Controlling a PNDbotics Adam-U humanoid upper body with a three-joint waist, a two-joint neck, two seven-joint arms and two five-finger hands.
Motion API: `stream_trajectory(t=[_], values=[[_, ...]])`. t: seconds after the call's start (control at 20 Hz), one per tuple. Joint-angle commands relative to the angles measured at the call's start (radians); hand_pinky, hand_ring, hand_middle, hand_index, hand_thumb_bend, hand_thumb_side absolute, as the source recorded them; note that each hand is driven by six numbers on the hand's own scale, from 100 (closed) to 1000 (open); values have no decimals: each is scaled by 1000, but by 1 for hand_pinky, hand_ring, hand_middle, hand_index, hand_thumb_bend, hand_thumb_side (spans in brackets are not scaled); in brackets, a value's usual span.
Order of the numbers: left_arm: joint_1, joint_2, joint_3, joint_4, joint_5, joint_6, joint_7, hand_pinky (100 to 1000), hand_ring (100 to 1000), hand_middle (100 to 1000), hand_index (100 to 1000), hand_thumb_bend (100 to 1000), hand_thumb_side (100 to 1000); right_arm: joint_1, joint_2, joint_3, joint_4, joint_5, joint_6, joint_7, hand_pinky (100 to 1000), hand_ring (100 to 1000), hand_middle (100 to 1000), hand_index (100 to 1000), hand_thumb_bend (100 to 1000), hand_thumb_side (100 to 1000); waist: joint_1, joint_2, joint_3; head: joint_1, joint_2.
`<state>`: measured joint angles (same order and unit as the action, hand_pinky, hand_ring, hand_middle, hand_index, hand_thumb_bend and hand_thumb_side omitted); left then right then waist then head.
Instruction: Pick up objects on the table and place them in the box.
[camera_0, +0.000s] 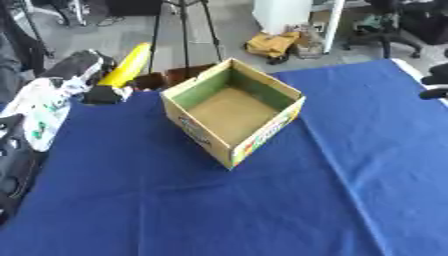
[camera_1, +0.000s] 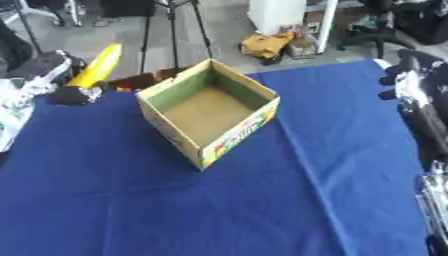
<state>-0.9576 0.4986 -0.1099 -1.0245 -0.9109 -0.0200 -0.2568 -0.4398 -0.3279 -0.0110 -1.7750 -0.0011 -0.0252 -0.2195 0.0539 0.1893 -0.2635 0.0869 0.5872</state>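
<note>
A cardboard box (camera_0: 232, 112) sits open-topped on the blue cloth (camera_0: 175, 200) that covers the table, toward the far edge and a bit left of the middle. It stands turned so that one corner points at the near edge. Its outer walls are tan with a strip of bright printing, yellow, red and green, along the lower part of the two near sides. The inner walls look greenish and the floor inside is plain brown; nothing lies in it that I can see.

Just beyond the far left corner of the table a long yellow thing (camera_0: 129, 65) leans upward, with the robot's dark left hand holding its foot, right at the cloth's edge. Beside them on the left is the robot's shiny left wrist, reaching over the table's left edge.

The robot's right hand (camera_1: 411, 75) shows at the table's far right edge, black with silver bits, well apart from the box and touching none of the objects. Its dark fingers (camera_1: 395, 80) poke toward the cloth, but whether they are spread or curled I cannot tell. A black arm part (camera_0: 13, 150) runs along the left edge in the left eye view; the left hand itself holds the yellow thing.
</note>
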Motion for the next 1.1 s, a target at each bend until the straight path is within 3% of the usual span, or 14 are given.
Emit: stream_trajectory(t=[0.05,0.5,0.75,1.1], values=[[-47,-26,-18,-19,-22,-16,2,518,458,418,543,100,599,-16,-6,2,-7,-2,-3,9,556,633,589,783,100,593,0,-22,-10,11,-6],[-96,-133,-79,-42,-145,-85,25,549,473,427,551,100,599,-23,6,18,-6,-6,-5,25,557,634,589,784,100,601,21,-21,-54,34,-17],[-82,-167,-102,-15,-249,-127,20,580,495,442,563,100,609,-34,12,22,-10,-6,-7,31,557,631,588,784,100,590,31,-16,-80,43,-39],[-42,-196,-103,56,-297,-156,15,611,519,459,576,100,597,-32,13,20,-12,-9,-8,29,557,631,587,784,100,589,40,-8,-83,30,-39]])
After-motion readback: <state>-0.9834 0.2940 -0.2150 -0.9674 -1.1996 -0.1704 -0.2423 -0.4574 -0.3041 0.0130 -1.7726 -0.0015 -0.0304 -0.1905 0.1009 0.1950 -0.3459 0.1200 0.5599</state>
